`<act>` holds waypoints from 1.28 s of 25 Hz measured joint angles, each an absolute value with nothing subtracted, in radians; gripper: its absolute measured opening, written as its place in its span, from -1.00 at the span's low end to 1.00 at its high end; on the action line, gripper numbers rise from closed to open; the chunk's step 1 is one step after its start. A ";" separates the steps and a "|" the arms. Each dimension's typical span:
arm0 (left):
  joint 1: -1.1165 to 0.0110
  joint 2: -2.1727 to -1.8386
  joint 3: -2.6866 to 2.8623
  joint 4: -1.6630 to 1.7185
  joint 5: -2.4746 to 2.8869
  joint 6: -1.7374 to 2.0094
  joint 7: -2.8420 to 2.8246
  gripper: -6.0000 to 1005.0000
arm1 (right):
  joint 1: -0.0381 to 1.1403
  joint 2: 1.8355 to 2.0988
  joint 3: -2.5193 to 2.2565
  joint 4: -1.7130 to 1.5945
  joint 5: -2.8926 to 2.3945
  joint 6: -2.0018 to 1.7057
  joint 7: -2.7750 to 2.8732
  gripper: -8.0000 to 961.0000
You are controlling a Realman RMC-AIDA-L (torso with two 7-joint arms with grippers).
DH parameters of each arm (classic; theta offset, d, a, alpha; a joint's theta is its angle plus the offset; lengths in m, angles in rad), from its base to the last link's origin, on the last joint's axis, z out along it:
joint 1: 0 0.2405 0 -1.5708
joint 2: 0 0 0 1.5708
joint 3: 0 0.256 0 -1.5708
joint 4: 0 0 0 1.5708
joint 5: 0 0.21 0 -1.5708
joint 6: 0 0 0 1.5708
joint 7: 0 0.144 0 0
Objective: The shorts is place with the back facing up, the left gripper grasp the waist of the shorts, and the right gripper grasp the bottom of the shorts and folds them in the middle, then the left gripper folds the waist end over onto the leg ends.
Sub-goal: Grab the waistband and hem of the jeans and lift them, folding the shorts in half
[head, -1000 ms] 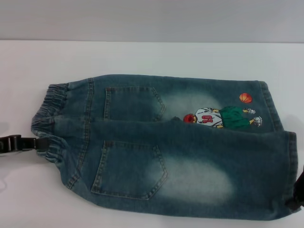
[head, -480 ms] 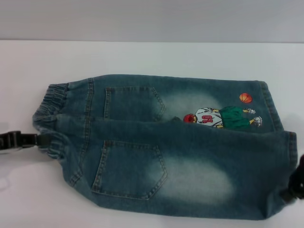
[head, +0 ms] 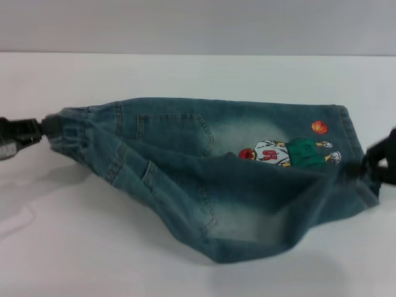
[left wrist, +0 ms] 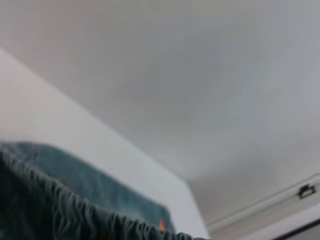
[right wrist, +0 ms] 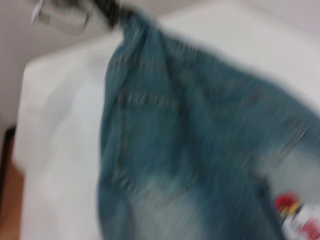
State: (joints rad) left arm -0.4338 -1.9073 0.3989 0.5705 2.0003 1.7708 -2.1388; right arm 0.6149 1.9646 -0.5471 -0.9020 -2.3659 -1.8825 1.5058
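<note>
A: Status of the faded blue denim shorts [head: 235,179]?

B: Near half lifted and sagging; far half flat on the white tabletop [head: 185,74], mid-table. Black left gripper [head: 37,129] pinches the ruffled waist [head: 65,127]; black right gripper [head: 377,162] pinches the hemmed bottom [head: 362,176].

A: Procedure?

B: Carry both ends toward the far edge level, keeping the cloth taut.

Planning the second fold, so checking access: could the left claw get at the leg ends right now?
Probably not: the left claw is shut on the waist, holding the shorts up, and the leg ends lie at the opposite end, by the right claw.
</note>
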 joint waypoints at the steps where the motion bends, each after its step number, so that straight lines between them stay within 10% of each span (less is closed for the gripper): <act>1: -0.434 -1.907 0.399 0.570 2.000 1.771 -2.139 -0.77 | 0.609 1.964 -0.527 -0.901 -2.339 -1.880 1.496 -0.98; 32: -0.477 -2.021 0.401 0.519 1.914 1.299 -2.084 -0.75 | 0.563 1.983 -0.458 -0.483 -1.978 -1.152 1.204 -0.97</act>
